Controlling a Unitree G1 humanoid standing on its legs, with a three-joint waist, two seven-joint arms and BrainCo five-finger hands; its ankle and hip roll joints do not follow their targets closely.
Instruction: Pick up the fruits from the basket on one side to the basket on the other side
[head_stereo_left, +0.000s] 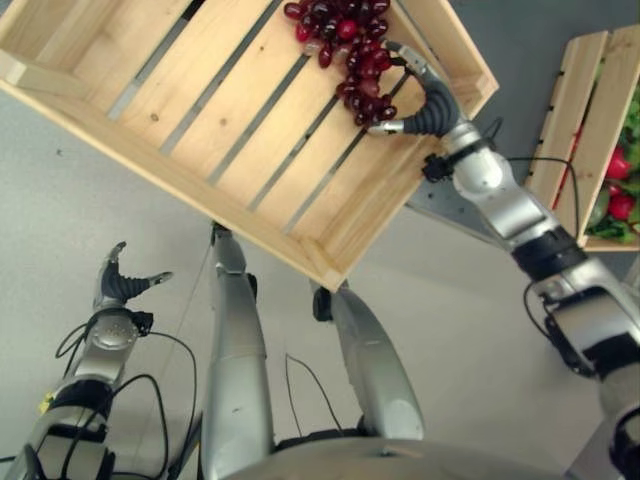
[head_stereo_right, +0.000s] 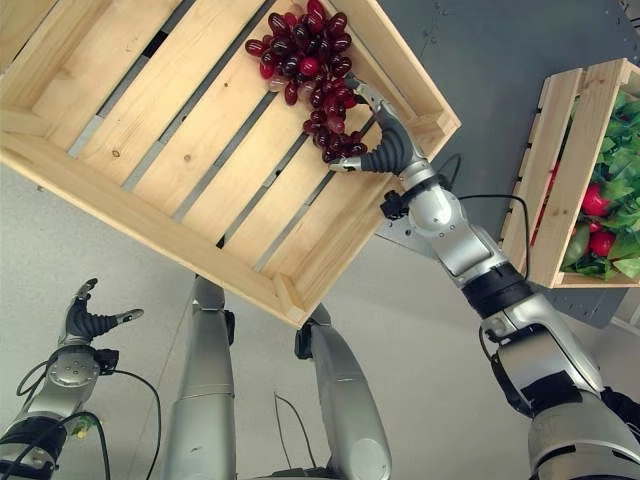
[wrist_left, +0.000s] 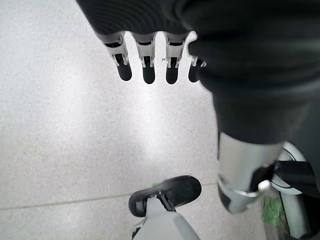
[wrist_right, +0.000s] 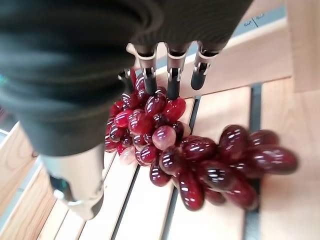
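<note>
A bunch of dark red grapes (head_stereo_left: 345, 30) lies on the slats near the right corner of a big pale wooden crate (head_stereo_left: 200, 90). My right hand (head_stereo_left: 432, 110) reaches into that corner. Its fingers (wrist_right: 172, 75) stretch over the right side of the bunch, and the thumb sits at the bunch's lower end. The hand is open, with the grapes (wrist_right: 200, 155) resting on the boards between fingers and thumb. Down at my left side, my left hand (head_stereo_left: 115, 285) hangs over the floor, open, with nothing in it.
A second wooden crate (head_stereo_right: 560, 170) stands at the right edge, holding green leaves (head_stereo_right: 620, 130) and red fruits (head_stereo_right: 597, 200). A dark grey tabletop lies between the two crates, and light grey floor in front.
</note>
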